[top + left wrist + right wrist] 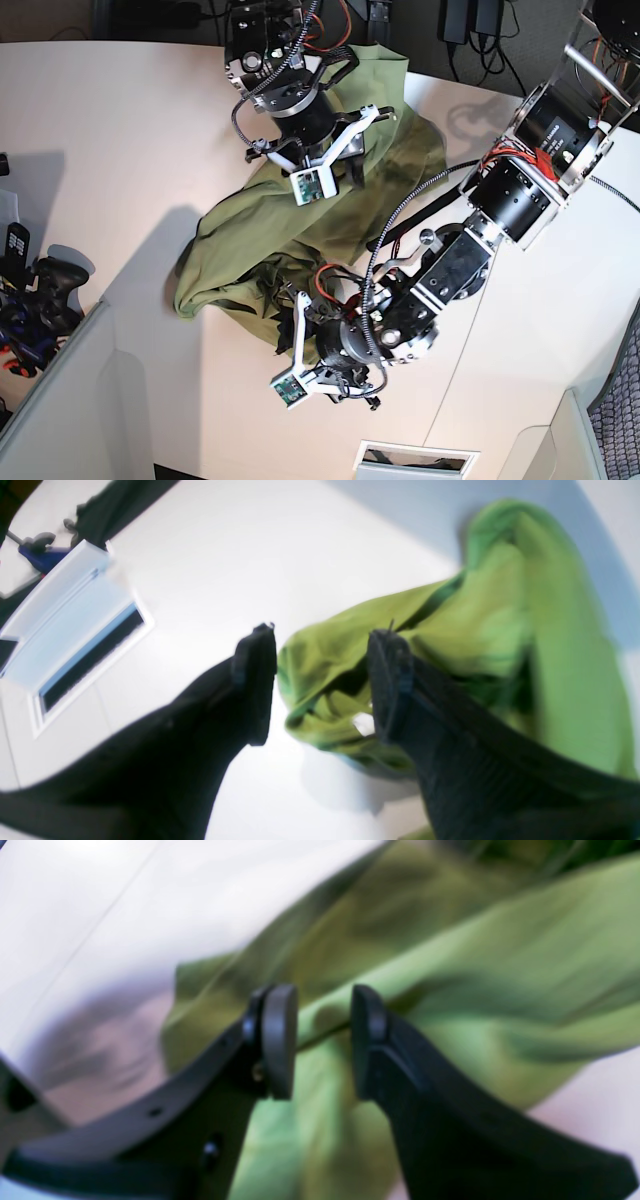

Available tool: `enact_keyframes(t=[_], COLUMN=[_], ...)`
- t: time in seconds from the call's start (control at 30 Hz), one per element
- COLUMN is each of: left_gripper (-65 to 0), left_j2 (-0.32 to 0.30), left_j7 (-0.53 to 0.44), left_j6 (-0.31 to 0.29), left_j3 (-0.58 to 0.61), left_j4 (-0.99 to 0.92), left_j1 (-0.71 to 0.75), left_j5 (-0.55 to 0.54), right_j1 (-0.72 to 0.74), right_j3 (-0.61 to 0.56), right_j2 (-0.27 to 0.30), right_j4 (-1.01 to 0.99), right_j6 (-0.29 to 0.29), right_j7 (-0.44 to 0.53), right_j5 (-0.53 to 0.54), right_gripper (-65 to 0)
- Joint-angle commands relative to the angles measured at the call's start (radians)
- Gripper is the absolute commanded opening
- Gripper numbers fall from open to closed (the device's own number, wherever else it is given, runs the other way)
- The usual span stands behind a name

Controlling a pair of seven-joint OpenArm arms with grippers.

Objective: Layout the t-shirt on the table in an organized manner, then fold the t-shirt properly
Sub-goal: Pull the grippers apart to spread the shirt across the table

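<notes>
On the table (120,120) the t-shirt (260,240) lies bunched between both arms; left gripper (322,680) gapes over its edge, right gripper (322,1040) looks half-open around a ridge, view blurry — pinch hems, then spread outward.

The right gripper (324,1040) is filling the lower half of the frame, its two black fingers (278,1040) standing apart with a clear gap between them. A raised fold of the olive-green t-shirt (450,970) is running through that gap from lower left to upper right, and whether either pad is touching it is too blurred to tell. The shirt is spreading in soft, wrinkled ridges across the centre and right of the frame and is dropping away below the fingers at bottom centre. The white table (125,905) is showing in the upper left, crossed by a thin dark seam, with a grey shadow lying at middle left beside the cloth's edge.
</notes>
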Motion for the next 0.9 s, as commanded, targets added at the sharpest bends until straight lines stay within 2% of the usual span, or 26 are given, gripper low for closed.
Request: enact_keyframes(t=[0.0,0.13,0.2,0.3,0.4,0.57,0.7,0.87], left_gripper=[-32.4,-32.4,-32.4,-32.4,-32.4,-32.4,-32.4,-32.4], left_j2=[-0.032,-0.163,-0.227,-0.294,-0.337,-0.342,-0.295,-0.261], left_j7=[-0.003,0.0,-0.016,-0.016,-0.014,0.002,-0.016,-0.016], left_j6=[-0.011,-0.002,0.043,0.052,0.048,0.027,0.014,0.001], left_j3=[-0.005,-0.006,-0.015,-0.025,-0.025,-0.025,-0.025,-0.025], left_j4=[0.064,0.216,0.239,0.249,0.294,0.454,0.469,0.423], left_j1=[-0.005,0.115,0.166,0.226,0.293,0.423,0.512,0.568], left_j5=[-0.021,-0.024,-0.008,0.016,0.015,0.014,0.012,0.016], right_j1=[0.031,0.127,0.182,0.27,0.357,0.51,0.605,0.649], right_j3=[0.011,0.098,0.158,0.226,0.253,0.254,0.254,0.254], right_j2=[-0.004,0.001,0.004,0.029,0.051,0.059,0.069,0.138], right_j4=[0.019,0.013,0.003,-0.043,-0.154,-0.426,-0.588,-0.714], right_j6=[0.0,-0.008,-0.008,-0.008,-0.008,-0.008,-0.008,-0.01], right_j7=[0.026,0.039,0.04,0.047,0.08,0.143,0.152,0.163], right_j5=[-0.009,-0.011,0.002,0.058,0.063,0.055,0.014,-0.008], right_gripper=[-45.9,-45.9,-45.9,-45.9,-45.8,-45.6,-45.6,-45.6])
